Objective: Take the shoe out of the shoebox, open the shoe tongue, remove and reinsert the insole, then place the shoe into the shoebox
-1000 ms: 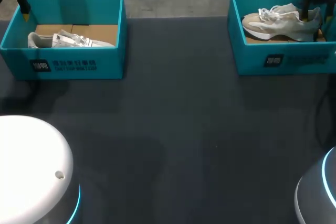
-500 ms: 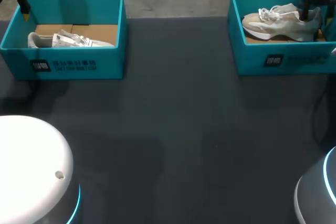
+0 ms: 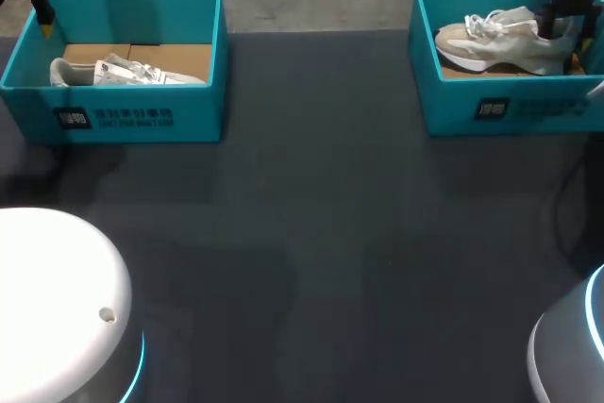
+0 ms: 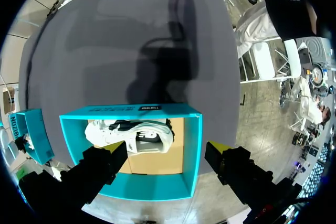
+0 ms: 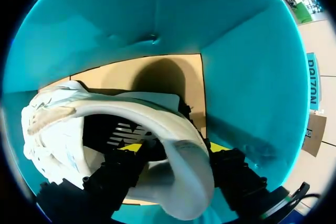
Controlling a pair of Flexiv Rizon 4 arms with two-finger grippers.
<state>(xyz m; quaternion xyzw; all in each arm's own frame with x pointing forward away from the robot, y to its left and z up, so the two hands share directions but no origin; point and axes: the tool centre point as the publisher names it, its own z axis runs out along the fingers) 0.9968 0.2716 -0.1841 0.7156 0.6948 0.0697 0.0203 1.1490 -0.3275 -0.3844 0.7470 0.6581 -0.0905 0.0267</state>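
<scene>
Table [image 3: 321, 233] — shoebox [image 3: 491, 106], beige shoe [image 3: 491, 44] inside between fingers of right hand [image 5: 170, 148]; left hand [image 4: 167, 150] spread.

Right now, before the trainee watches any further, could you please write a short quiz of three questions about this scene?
1. Choose one: what does the right pincer grip? A) the heel of the beige sneaker; B) a shoebox wall; C) nothing.
2. True or false: the left pincer is open and holds nothing.
3. Fill in: the white sneaker lies in the ___ shoebox.
Key: 1 C; 2 true; 3 left, the left shoebox.
</scene>
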